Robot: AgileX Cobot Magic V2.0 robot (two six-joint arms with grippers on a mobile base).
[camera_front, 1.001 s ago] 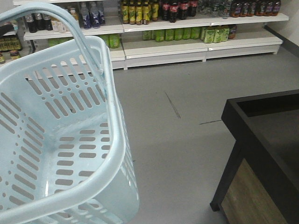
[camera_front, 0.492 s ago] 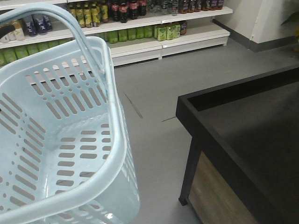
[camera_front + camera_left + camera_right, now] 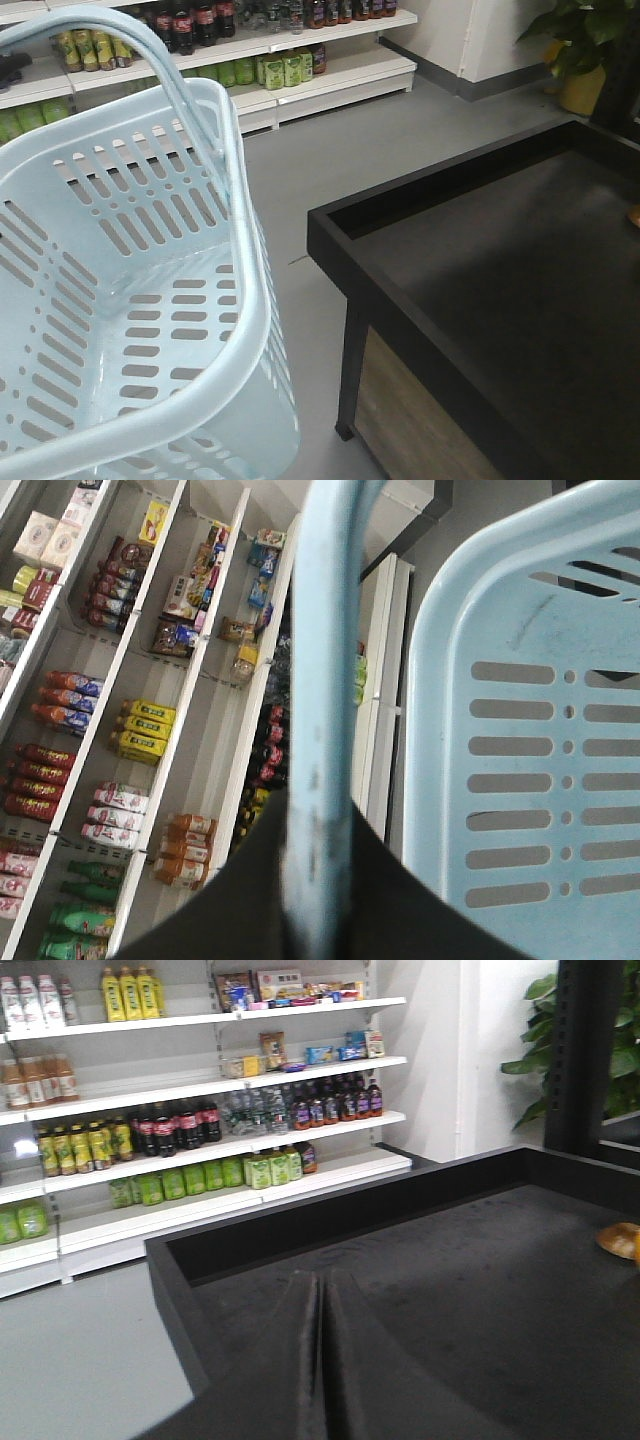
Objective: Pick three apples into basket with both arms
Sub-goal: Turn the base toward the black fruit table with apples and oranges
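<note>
The left gripper [image 3: 312,885] is gripping the hoop handle [image 3: 186,92] of the pale blue-white basket [image 3: 247,300]. In the left wrist view the gripper's black body is showing on both sides of the handle bar, though the fingertips themselves are not showing. The basket is hanging at the left of the front view, above the grey floor [image 3: 330,165] and tilting so that its open mouth is facing the camera. Its slotted bottom and sides are showing, with nothing lying inside.

The right gripper [image 3: 312,1355] is hovering over the near edge of a black display table [image 3: 480,290], its two dark fingers [image 3: 338,1360] pressing together with only a thin seam between them and nothing caught there. The table is standing just beside the basket's right side, apart from it, with a raised rim running around its dark surface. At the table's far right edge a rounded orange-brown thing [image 3: 620,1240] is lying, cut off by the frame and too little seen to name.

White shelves of bottled drinks [image 3: 290,65] are running along the back wall, and a potted plant [image 3: 580,45] is standing beyond the table's far corner.
</note>
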